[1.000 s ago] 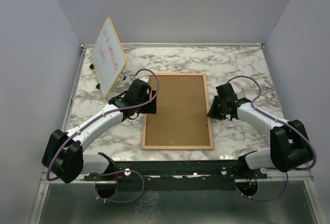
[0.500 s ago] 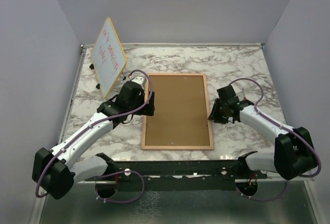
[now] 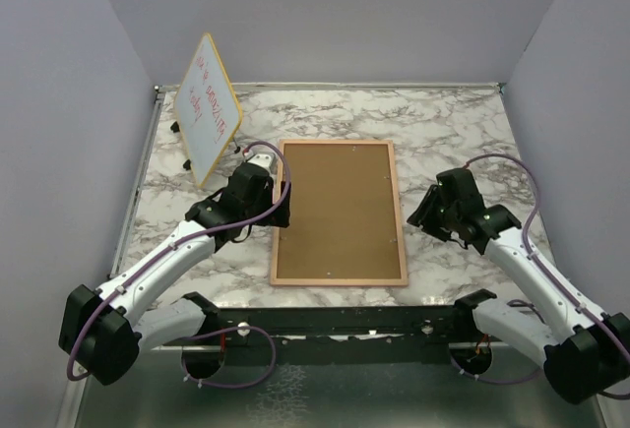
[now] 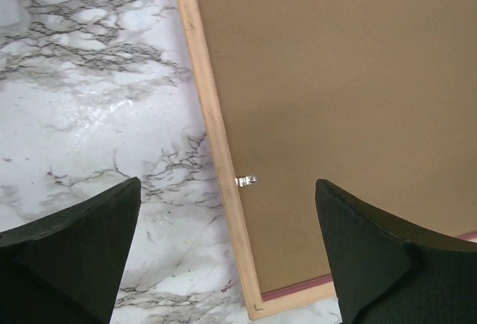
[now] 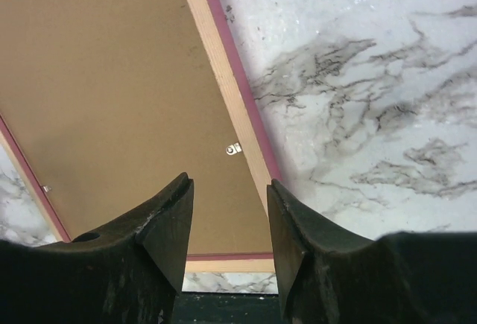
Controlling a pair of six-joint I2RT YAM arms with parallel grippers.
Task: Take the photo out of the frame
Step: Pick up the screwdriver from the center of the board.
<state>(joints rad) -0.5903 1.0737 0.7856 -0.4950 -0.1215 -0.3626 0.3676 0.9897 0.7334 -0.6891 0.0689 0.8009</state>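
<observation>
On the tabletop, the frame lies back-up; left fingers gape wide, right fingers narrowly parted, both empty. Turn each clip aside gently, without dragging the frame.

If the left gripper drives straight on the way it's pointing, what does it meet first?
Probably the frame, at its left rail by the small metal clip. The open left gripper straddles that rail; how far above it is unclear.
</observation>
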